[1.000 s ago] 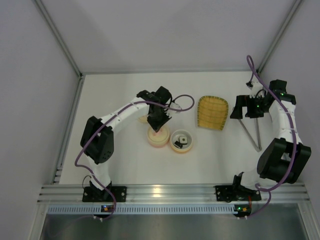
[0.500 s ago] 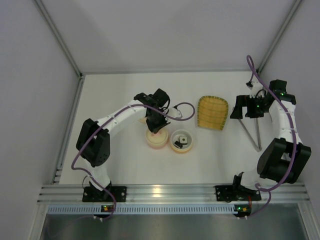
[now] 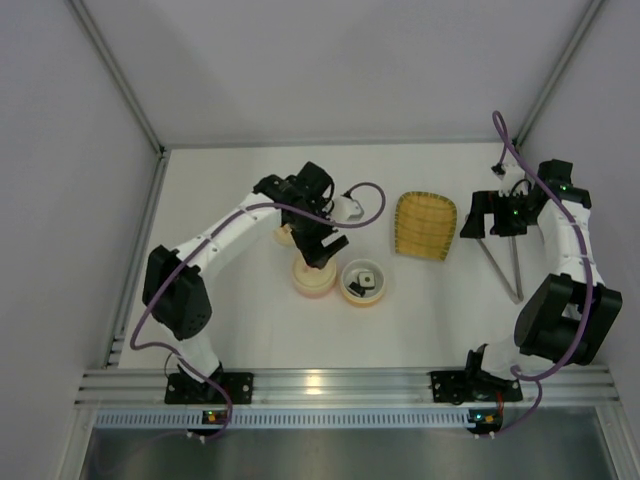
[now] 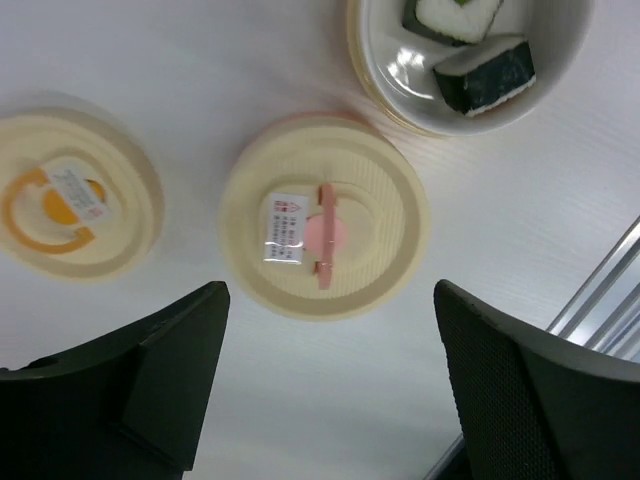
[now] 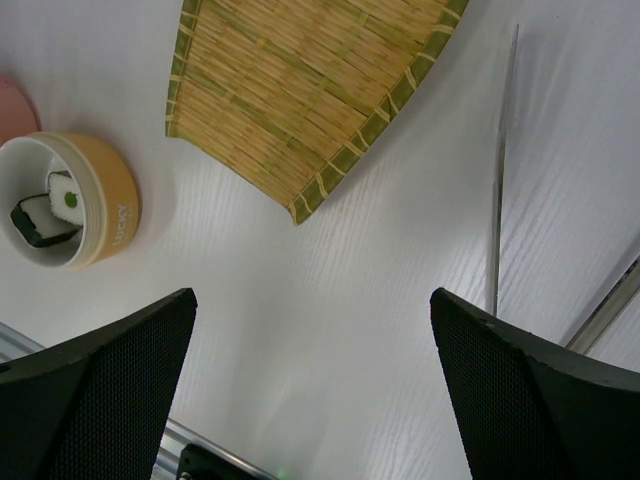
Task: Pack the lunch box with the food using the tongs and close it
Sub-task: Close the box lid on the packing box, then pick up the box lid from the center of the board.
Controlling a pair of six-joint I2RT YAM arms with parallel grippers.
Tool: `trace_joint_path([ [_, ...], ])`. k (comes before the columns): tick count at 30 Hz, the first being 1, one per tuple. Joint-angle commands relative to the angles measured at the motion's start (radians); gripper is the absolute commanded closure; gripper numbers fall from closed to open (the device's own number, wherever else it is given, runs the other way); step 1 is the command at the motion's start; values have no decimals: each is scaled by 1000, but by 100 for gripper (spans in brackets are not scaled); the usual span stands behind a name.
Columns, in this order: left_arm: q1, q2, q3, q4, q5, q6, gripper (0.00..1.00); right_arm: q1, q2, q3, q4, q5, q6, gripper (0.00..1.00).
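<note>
Hovering over the pink-centred lid (image 4: 325, 228), left gripper (image 4: 330, 295) has jaws spread, empty (right gripper (image 5: 312, 300) likewise, near tongs (image 5: 497, 170)).

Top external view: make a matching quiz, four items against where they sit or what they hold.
1 bamboo tray
2 tongs
3 open bowl
4 pink-centred lid

a holds two sushi pieces
b directly below the open left end effector
c on the table beside the right arm, ungripped
d bare, right of the open bowl

Pairs: 1-d, 2-c, 3-a, 4-b
</note>
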Motion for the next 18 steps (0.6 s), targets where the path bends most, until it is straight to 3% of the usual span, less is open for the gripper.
trace_joint_path([
  [1,66,-127,96,65,48,-103,10,11,-5,3,14,-24,-15,1],
  [4,172,-105,147,112,16,-154,4,13,-2,3,15,-27,-12,1],
  [8,343,32,226,61,40,-159,9,11,0,8,15,-36,-3,1],
  [11,408,153,291,7,59,-170,15,13,-3,3,17,-34,-3,1],
  [18,445,302,292,78,44,-176,21,11,1,0,15,-25,-4,1],
])
